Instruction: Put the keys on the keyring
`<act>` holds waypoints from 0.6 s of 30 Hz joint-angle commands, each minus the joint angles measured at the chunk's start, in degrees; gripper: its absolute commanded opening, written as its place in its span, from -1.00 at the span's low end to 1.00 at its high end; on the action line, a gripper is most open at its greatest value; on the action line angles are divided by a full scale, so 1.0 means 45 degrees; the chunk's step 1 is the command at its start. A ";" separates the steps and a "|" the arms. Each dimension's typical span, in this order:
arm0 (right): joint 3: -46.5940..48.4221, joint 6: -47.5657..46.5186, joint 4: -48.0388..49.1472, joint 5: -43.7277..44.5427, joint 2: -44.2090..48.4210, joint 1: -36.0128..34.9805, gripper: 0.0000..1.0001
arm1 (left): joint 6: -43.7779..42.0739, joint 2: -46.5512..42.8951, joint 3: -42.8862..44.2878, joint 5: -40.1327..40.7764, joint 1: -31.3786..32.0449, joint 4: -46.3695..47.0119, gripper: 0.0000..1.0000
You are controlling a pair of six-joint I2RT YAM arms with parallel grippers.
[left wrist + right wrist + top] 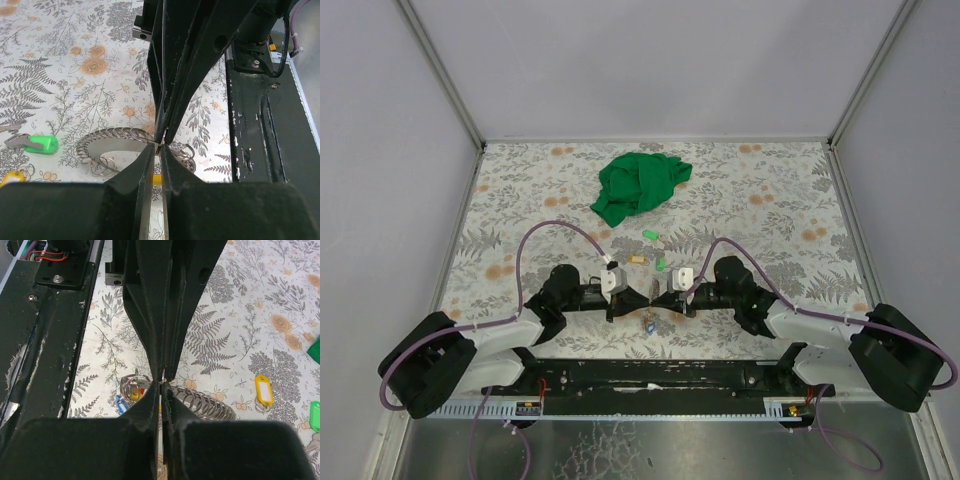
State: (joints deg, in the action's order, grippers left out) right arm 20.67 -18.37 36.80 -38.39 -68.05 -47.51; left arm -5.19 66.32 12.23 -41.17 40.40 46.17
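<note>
**Two arms met nose to nose over the ring**

Near the desk's (770, 230) front edge, the left gripper (157, 150) and right gripper (161, 390) stood tip to tip. Both sets of jaws were pressed together, pinching a sliver of wire, seemingly the keyring (132, 382). A blue-tagged key (120, 403) sat against the ring. Yellow-tagged (264, 390) and green-tagged (42, 144) keys lay loose nearby, and the green cloth (640, 185) was well apart.

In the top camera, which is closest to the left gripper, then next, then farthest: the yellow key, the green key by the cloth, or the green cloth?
1. yellow key, just beyond the left gripper.
2. green key, farther back and slightly to the right.
3. green cloth, farthest, at the back.
</note>
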 commanded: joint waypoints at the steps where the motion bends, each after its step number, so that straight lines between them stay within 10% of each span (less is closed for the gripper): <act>1: 0.0341 0.0193 0.0754 -0.0905 -0.0163 0.0050 -1.00 | -0.0125 0.0140 0.0405 -0.0041 -0.0073 0.0394 -0.83; 11: 0.0504 0.0226 0.0659 -0.1038 -0.0312 0.0049 -0.98 | -0.0058 0.0427 0.0584 -0.0061 -0.0061 0.0256 -1.00; 18: 0.0867 0.0455 -0.0636 0.0651 0.0546 0.0049 -0.43 | 0.0223 -0.0235 0.0459 0.2362 -0.0072 -0.0302 -1.00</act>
State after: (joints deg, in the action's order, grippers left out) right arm 20.95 -17.45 36.03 -38.39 -68.93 -47.22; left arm -4.71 67.26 12.56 -39.22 40.47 45.32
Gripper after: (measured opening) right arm 0.241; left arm 0.011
